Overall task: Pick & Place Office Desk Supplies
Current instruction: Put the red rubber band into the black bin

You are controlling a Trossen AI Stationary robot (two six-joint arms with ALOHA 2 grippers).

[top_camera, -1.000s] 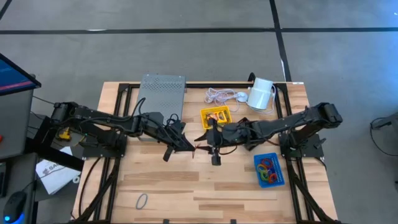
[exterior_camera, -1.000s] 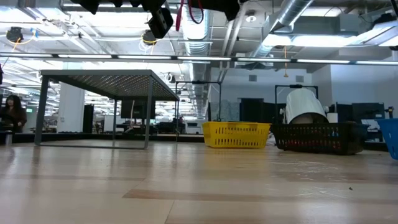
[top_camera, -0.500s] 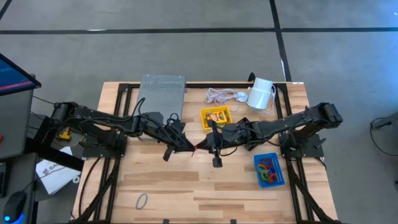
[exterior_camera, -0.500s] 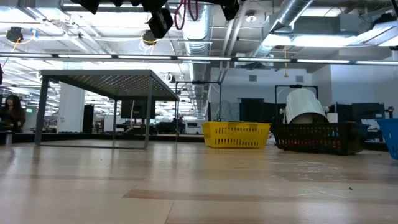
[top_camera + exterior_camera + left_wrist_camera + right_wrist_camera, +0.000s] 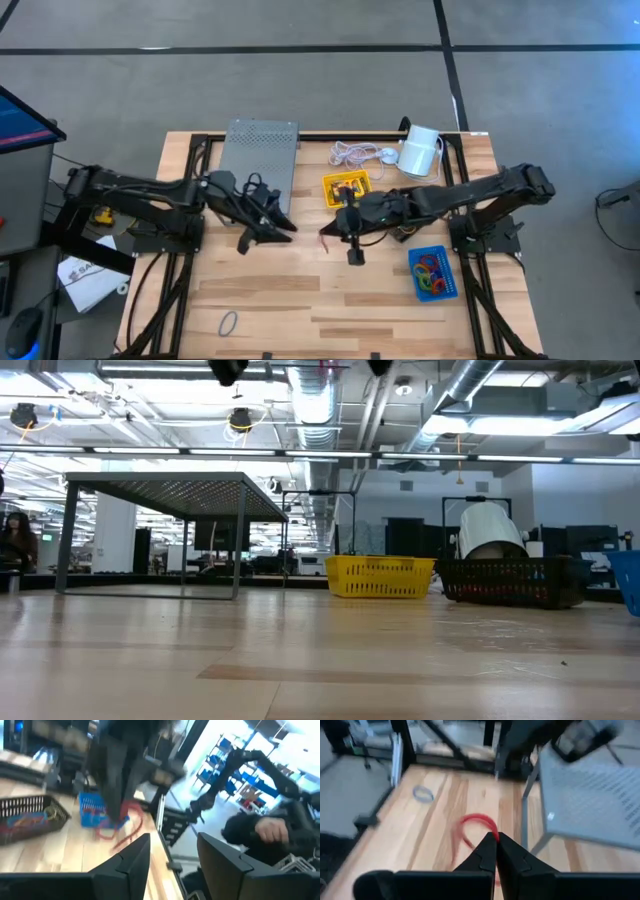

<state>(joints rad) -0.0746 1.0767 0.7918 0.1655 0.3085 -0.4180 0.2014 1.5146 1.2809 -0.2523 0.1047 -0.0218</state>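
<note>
With our left gripper [image 5: 262, 232] partly open and clear at nine o'clock, our right gripper [image 5: 335, 232] pinches the red band [image 5: 472, 827] above mid-table; we should carry it steadily toward the blue tray [image 5: 433, 272] at four o'clock.

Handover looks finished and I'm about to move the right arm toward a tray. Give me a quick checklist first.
1. Right tool shut on the red rubber band: ok.
2. Left tool open, with nothing between its fingers: ok.
3. Left tool clear of the band, gap visible between both tools in the high view: ok.
4. Blue tray, which holds other bands, is uncovered beside the right arm's base: ok.
5. How firmly the band sits in the closed tips: cannot tell.
6. All loose bands collected: not ok, a grey band lies near the front left edge.
</note>
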